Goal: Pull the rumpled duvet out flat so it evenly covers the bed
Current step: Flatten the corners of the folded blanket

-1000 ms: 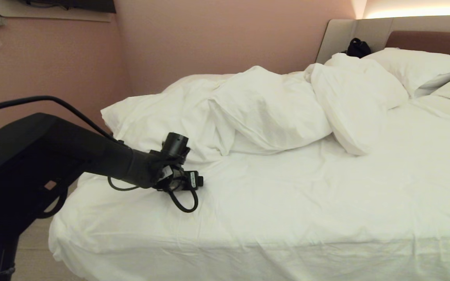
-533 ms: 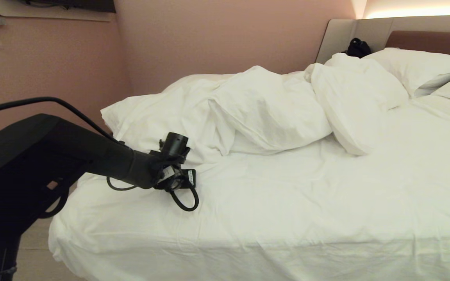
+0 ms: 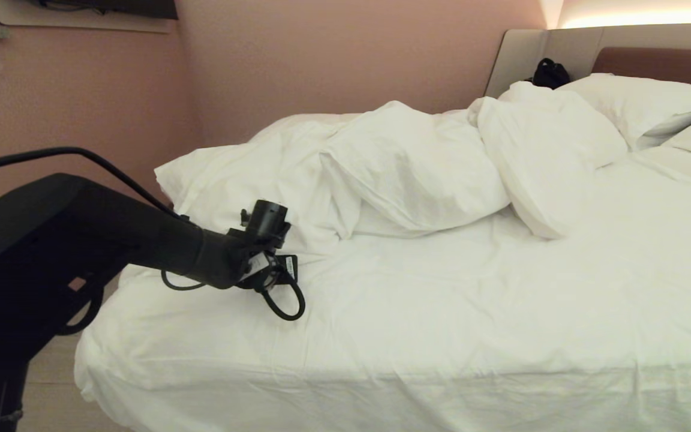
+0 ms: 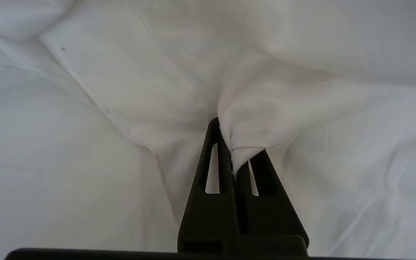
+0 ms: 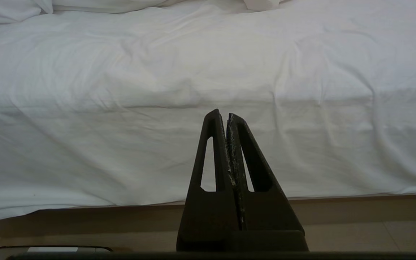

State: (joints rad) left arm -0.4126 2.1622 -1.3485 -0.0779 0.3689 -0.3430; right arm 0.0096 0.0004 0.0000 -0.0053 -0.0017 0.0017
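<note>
The duvet lies bunched in a puffy white heap across the far left half of the bed, leaving the sheeted mattress bare in front. My left gripper sits low at the heap's near edge. In the left wrist view the left gripper is shut on a pinched fold of the duvet, with cloth bulging over one finger. My right gripper is shut and empty, held off the bed's near side, above the floor.
White pillows lean at the beige and brown headboard, where a small black object rests. A pink wall runs close behind the bed's far side. Beige floor shows below the mattress edge.
My left gripper's jaws have closed on a fold at the duvet's near edge, and the wrist has tipped slightly towards the heap. The duvet heap keeps its shape.
</note>
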